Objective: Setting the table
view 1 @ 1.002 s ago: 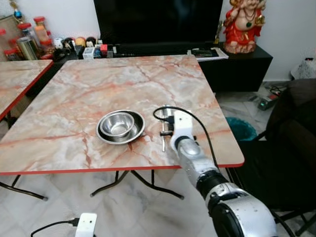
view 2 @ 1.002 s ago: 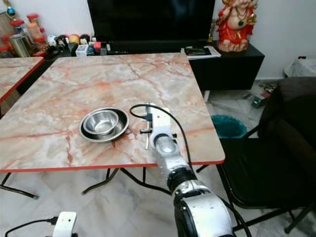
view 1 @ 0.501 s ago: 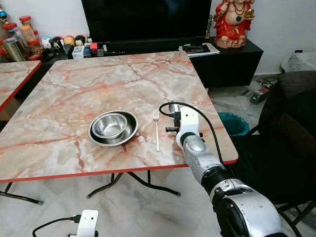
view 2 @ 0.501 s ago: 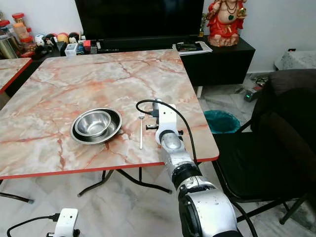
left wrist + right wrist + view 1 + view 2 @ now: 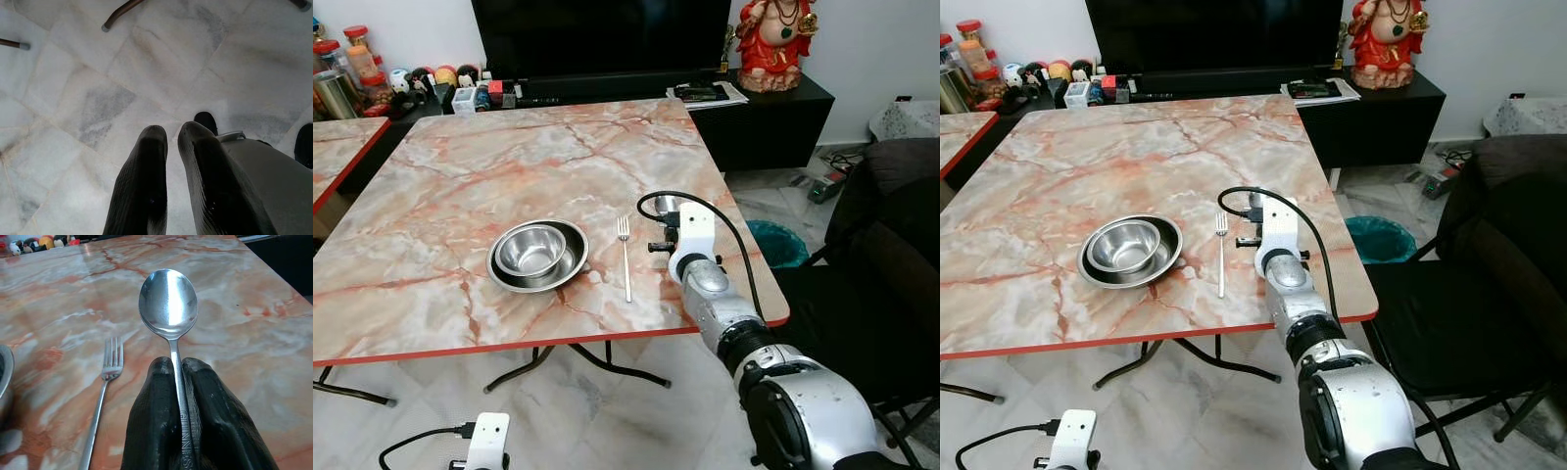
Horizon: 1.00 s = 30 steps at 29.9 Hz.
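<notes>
A steel bowl (image 5: 532, 247) sits in a steel plate (image 5: 570, 268) on the marble table (image 5: 509, 157), towards its near edge. A fork (image 5: 625, 257) lies just right of the plate, tines pointing away from me. My right gripper (image 5: 176, 366) is shut on the handle of a spoon (image 5: 168, 301), held low over the table to the right of the fork (image 5: 105, 382), bowl end forward. The right arm (image 5: 705, 284) reaches in over the table's near right corner. My left gripper (image 5: 168, 134) hangs shut over the floor tiles with nothing in it.
A black chair (image 5: 891, 264) stands close to the table's right side, and a teal bin (image 5: 769, 241) lies beyond the corner. Behind the table are a TV cabinet, a red statue (image 5: 773, 44) and jars. A second table (image 5: 337, 157) is at left.
My right gripper has moved right with the spoon, off the fork, which now lies in plain sight beside the plate. The camera has shifted a little.
</notes>
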Tool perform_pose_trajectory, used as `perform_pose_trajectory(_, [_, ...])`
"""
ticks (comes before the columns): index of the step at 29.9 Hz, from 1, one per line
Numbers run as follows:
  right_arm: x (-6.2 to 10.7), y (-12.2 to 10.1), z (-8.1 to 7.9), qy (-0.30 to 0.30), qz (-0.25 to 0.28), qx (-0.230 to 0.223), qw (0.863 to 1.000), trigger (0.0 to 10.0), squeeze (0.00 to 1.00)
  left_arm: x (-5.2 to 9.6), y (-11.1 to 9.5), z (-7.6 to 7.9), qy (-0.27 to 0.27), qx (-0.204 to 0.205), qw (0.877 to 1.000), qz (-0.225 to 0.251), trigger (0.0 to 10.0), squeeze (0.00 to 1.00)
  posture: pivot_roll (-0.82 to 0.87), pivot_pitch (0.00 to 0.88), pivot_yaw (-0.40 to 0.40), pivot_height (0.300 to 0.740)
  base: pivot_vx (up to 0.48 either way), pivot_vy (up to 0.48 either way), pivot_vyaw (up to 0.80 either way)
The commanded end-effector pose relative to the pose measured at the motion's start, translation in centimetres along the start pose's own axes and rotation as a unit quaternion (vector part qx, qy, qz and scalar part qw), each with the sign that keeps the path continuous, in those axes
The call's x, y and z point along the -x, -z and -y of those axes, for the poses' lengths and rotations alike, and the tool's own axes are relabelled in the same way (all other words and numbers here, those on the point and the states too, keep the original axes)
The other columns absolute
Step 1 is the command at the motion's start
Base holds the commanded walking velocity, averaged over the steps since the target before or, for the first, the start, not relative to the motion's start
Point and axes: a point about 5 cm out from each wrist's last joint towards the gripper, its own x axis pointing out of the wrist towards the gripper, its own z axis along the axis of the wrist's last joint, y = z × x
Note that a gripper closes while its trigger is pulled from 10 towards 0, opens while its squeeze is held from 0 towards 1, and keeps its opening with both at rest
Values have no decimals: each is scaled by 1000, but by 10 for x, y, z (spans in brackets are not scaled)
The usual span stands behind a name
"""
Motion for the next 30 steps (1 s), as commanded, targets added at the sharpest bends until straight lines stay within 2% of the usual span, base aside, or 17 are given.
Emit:
perform_pose_trajectory(1, [1,0,-3,-7,10,12,1000,10000,0,0,1,-4,-10,5,1000,1,10000,0,-9,0,31,740,244,0,0])
perform_pose_trajectory(4, [2,7,-2,-12,4,26,1000,10000,0,0,-1,-2,-8,5,1000,3,10000,0,-11,0,31,740,251,0,533])
perform_pose_trajectory(7, [3,10,0,-9,4,16,1000,10000,0,-1,-3,-2,-7,5,1000,6,10000,0,-11,0,32,740,256,0,750])
perform_pose_trajectory(16, [3,11,6,1,3,11,1000,10000,0,0,-3,-2,-6,2,1000,5,10000,0,-17,0,33,740,256,0,0])
perform_pose_trajectory(30, [4,15,6,8,-2,8,1000,10000,0,-1,-5,-1,-2,0,1000,9,10000,0,-19,0,35,740,256,0,0])
